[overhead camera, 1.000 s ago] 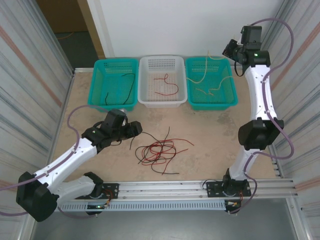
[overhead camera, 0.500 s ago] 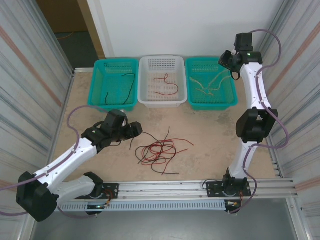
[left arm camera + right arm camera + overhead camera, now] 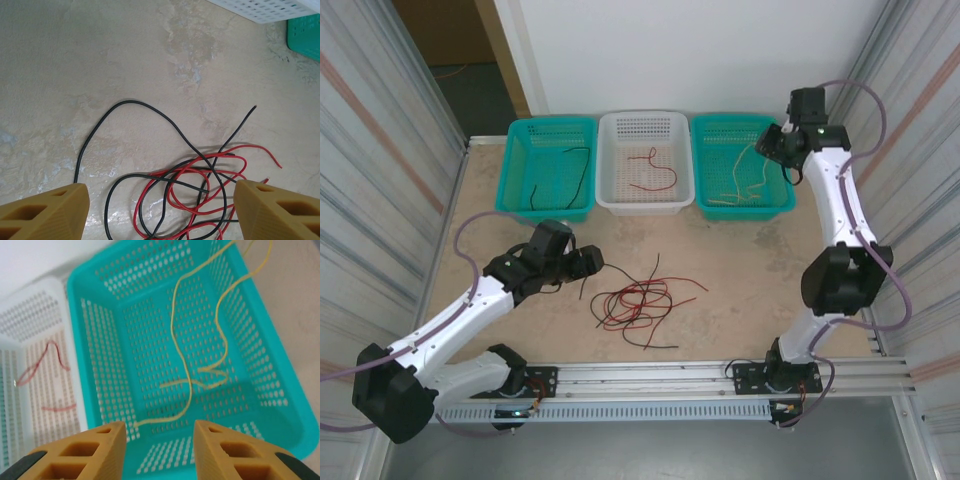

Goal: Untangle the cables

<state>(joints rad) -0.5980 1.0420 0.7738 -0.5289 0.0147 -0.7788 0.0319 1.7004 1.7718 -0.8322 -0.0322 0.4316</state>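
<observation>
A loose tangle of red and black cables [image 3: 638, 302] lies on the table in front of the baskets. My left gripper [image 3: 594, 258] sits just left of it, open. In the left wrist view the tangle [image 3: 210, 172] lies between and ahead of the spread left gripper [image 3: 160, 215], and nothing is gripped. My right gripper [image 3: 775, 142] hovers over the right teal basket [image 3: 740, 212], open and empty. Pale yellow cables [image 3: 189, 382] lie on that basket's floor below the right gripper [image 3: 160, 450].
A left teal basket [image 3: 510, 170] holds a black cable [image 3: 582, 172]. The white middle basket [image 3: 645, 207] holds a red cable [image 3: 658, 172]. All three stand in a row along the far edge. Corrugated walls close in both sides.
My right gripper opened and let go of a pale yellow cable, which dropped into the right teal basket; that arm then swung lower and toward the front of the table. The left arm stayed put.
</observation>
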